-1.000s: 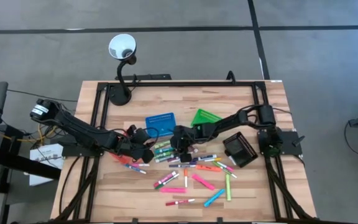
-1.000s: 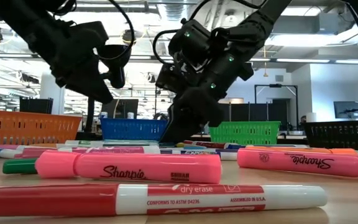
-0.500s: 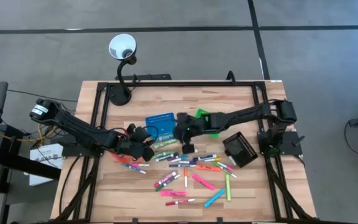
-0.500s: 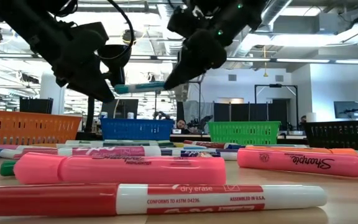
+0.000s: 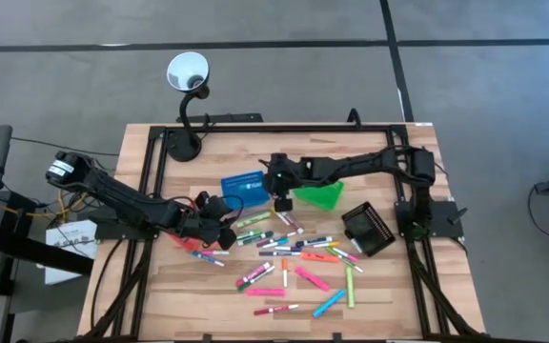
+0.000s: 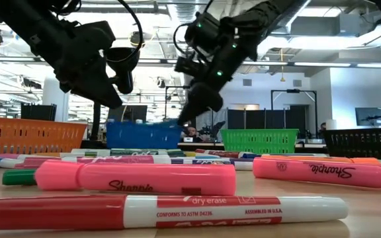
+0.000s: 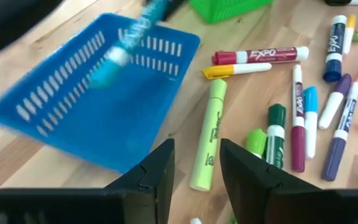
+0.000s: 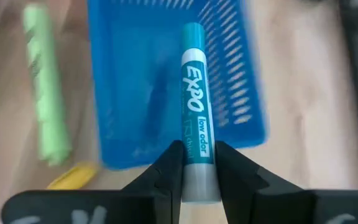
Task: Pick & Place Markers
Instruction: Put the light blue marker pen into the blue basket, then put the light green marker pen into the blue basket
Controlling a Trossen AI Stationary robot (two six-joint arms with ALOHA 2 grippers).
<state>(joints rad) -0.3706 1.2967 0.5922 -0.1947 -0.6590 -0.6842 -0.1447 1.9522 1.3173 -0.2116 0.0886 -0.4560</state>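
Many markers (image 5: 294,255) lie scattered across the middle of the table, and more show in the left wrist view (image 7: 272,118). My right gripper (image 8: 197,163) hovers over the blue mesh basket (image 5: 241,186), shut on a teal-and-white Expo marker (image 8: 194,93). That marker appears blurred above the basket in the left wrist view (image 7: 122,45). My left gripper (image 7: 196,168) is open just left of the pile, near a yellow-green highlighter (image 7: 207,146), touching nothing. My right gripper pinches the teal marker by its white rear end (image 8: 197,177) between the two fingers (image 8: 166,171). The marker runs along the fingers and sticks out past their tips. It is lifted clear, over the blue basket's floor (image 8: 135,93).
A green basket (image 5: 319,195) sits right of the blue one, and a black basket (image 5: 368,229) stands by the right arm's base. An orange basket (image 6: 28,135) shows in the low view. A desk lamp (image 5: 187,76) stands at the far left corner.
My right gripper has lifted the teal marker out of the pile. It carried the marker toward the far edge until it was over the blue basket. The marker stayed in the fingers throughout.
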